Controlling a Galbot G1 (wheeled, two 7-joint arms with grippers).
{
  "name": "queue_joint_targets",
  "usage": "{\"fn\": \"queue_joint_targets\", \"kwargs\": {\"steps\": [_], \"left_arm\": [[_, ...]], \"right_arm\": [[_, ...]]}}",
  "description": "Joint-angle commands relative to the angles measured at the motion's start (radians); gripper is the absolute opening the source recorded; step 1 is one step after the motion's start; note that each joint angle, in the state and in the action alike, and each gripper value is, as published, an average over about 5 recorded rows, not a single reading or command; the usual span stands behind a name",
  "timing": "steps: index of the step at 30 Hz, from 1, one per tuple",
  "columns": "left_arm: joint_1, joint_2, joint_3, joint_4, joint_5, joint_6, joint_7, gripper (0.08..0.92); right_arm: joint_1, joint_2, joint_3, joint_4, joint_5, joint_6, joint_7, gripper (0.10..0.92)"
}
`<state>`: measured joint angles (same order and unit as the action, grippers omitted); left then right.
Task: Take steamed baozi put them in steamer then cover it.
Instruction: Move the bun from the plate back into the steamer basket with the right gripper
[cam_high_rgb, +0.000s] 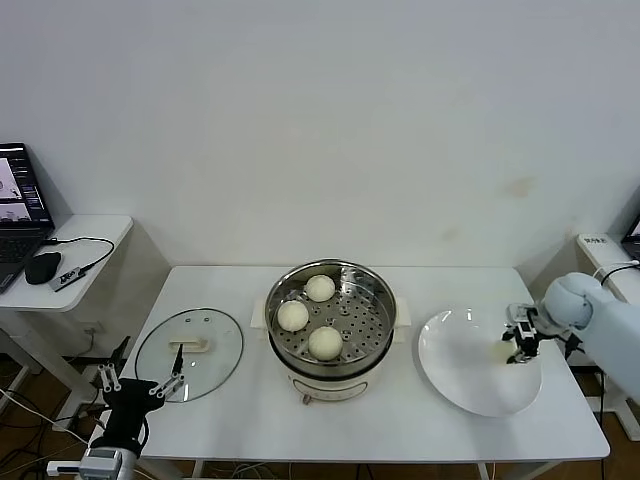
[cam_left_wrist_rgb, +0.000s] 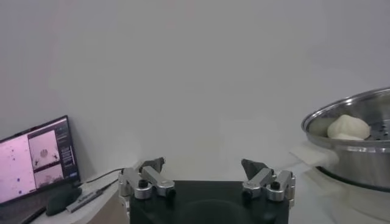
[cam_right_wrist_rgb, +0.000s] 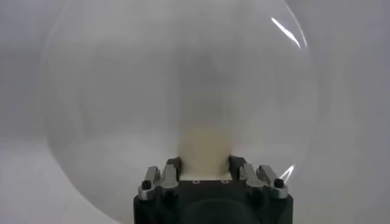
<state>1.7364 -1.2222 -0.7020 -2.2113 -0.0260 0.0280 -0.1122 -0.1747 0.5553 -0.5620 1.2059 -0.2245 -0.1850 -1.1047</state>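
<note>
The steel steamer (cam_high_rgb: 375, 335) stands mid-table with three steamed baozi on its perforated tray: one at the back (cam_high_rgb: 320, 288), one on the left (cam_high_rgb: 293, 316), one at the front (cam_high_rgb: 325, 342). Another baozi (cam_high_rgb: 503, 350) lies on the right part of the white plate (cam_high_rgb: 460, 375). My right gripper (cam_high_rgb: 520, 340) is down over that plate, shut on this baozi (cam_right_wrist_rgb: 206, 151), with a finger pressed against each side. My left gripper (cam_high_rgb: 140, 385) hangs open and empty off the table's front left corner. From it the steamer rim (cam_left_wrist_rgb: 350, 109) and one baozi (cam_left_wrist_rgb: 348, 127) show.
The glass lid (cam_high_rgb: 190, 354) with its cream handle lies flat on the table left of the steamer. A side desk at far left carries a laptop (cam_high_rgb: 22, 205) and a mouse (cam_high_rgb: 42, 266). Another small table stands at far right.
</note>
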Motion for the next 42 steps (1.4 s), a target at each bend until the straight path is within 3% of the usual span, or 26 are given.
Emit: {"fn": "queue_joint_targets", "kwargs": {"steps": [1, 13, 24, 42], "left_arm": [[-0.004, 0.000, 0.005, -0.004, 0.000, 0.000, 0.001, 0.823], [-0.017, 0.002, 0.025, -0.007, 0.000, -0.001, 0.001, 0.823], [-0.011, -0.012, 0.030, -0.020, 0.006, -0.001, 0.001, 0.823], [0.004, -0.044, 0.013, -0.022, 0.012, -0.004, 0.003, 0.823]], "right_arm": [[0.383, -0.109, -0.272, 0.198, 0.165, -0.063, -0.024, 0.518], [0.861, -0.026, -0.622, 0.405, 0.467, -0.197, 0.032, 0.534], [0.877, 0.193, -0.704, 0.476, 0.688, -0.372, 0.203, 0.534], [0.634, 0.408, -0.670, 0.347, 0.654, -0.506, 0.328, 0.543]]}}
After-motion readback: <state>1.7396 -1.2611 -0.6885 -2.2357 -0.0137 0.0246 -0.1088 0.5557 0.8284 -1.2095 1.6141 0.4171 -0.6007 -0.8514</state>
